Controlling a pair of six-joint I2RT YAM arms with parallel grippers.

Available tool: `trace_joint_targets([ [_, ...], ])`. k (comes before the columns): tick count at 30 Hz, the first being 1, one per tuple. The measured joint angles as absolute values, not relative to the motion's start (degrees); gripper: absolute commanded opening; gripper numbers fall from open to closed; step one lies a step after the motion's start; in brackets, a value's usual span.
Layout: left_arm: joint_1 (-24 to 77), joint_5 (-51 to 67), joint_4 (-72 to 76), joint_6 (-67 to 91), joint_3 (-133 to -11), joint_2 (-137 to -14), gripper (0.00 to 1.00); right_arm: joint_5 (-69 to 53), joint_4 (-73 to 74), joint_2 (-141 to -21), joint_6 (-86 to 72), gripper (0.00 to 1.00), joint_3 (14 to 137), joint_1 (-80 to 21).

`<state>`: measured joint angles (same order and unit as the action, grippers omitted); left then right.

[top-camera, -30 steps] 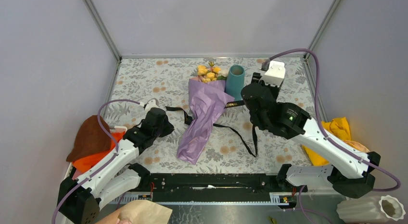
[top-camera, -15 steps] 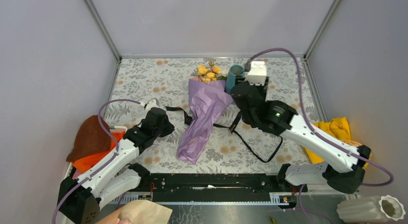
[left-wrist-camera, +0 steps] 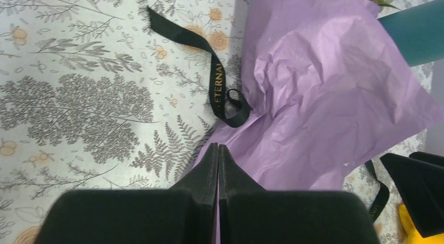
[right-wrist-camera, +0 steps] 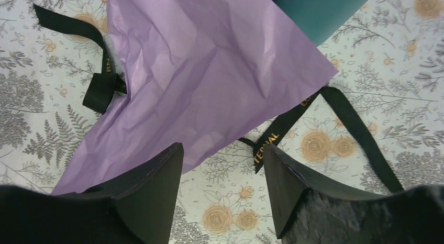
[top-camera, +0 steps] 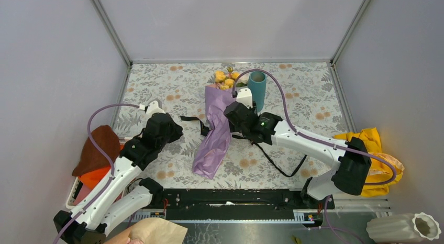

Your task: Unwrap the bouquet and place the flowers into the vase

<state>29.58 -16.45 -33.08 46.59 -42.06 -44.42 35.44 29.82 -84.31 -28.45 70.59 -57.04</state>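
Paper of crinkled lilac is seen wrapped about the bouquet, which is laid flat on the floral-patterned table, its narrow end toward the arm bases and its wide mouth toward the far wall. The flowers, yellow and peach with some green, are held within that mouth and are not taken out. The teal vase is stood upright just to the right of the bouquet's mouth, close against the paper's edge; whether the two touch cannot be told. A black ribbon with gilt lettering is laid loose on the table. One length is spread left of the bouquet with a small loop at the paper's edge, and another is trailed from the bouquet's right side toward the near edge. The right claw is held over the bouquet's right edge, beside its middle, with its fingers set well apart and nothing caught between them. Paper, ribbon and table are seen through the gap. The left claw is poised left of the bouquet and pointed toward the paper's left edge, its fingers pressed together with nothing gripped. Brown and orange cloths are heaped well to the left of the bouquet, a yellow cloth well to its right.
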Motion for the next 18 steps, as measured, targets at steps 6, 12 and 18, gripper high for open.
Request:
trace_joint_targets([
  [6,29.58,-17.96,-35.62,46.57,-42.09,-43.57,0.01,30.15,27.03,-84.82,-30.48,0.61,69.71,-54.17],
  [12,29.58,-18.46,-36.42,46.54,-42.09,-43.51,0.0,22.11,21.56,-85.34,-32.45,0.59,64.51,-48.45],
  [18,29.58,-18.52,-36.93,46.54,-41.98,-43.44,0.01,17.98,18.57,-88.9,-33.21,0.51,64.64,-47.46],
])
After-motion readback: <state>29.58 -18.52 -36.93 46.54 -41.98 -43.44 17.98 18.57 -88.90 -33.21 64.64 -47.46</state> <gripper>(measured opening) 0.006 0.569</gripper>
